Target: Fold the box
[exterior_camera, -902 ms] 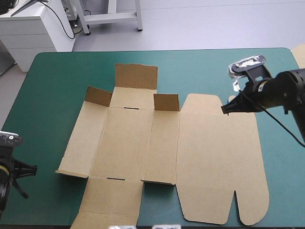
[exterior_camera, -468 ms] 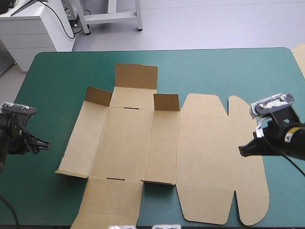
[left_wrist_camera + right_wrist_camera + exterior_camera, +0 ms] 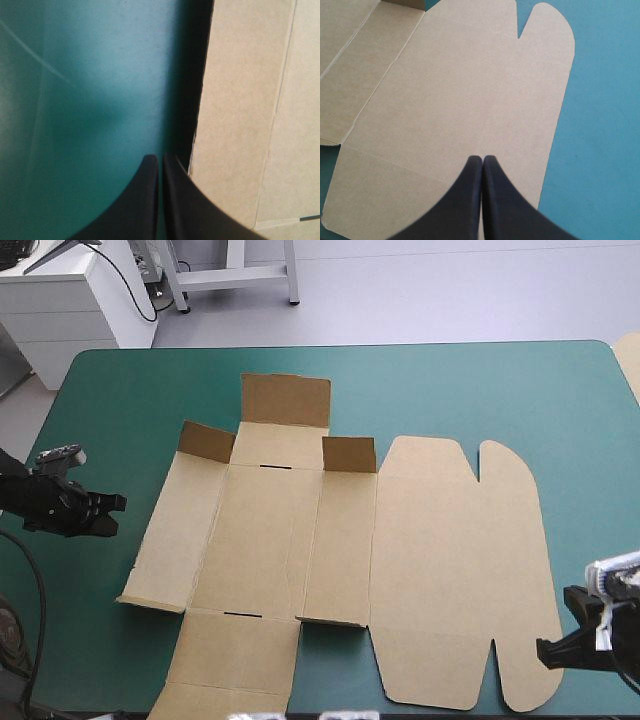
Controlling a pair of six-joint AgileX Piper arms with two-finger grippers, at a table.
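- The desk [image 3: 450, 390] has a teal-green cover and rounded far corners.
- Beyond the desk's far edge lies a pale grey floor [image 3: 450, 290], evenly lit.
- Off the desk's far left corner stands a white cabinet [image 3: 60, 305], with a black cable [image 3: 130, 285] down its side.
- Beside the cabinet, beyond the desk, stand the legs of a pale metal frame [image 3: 235, 278].

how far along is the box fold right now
Barely started. Done: only the three far flaps of the box stand up; the rest lies nearly flat. In hand: nothing; the left gripper is shut beside the box's left edge, the right gripper shut over the lid panel. Left: raising and tucking every wall.
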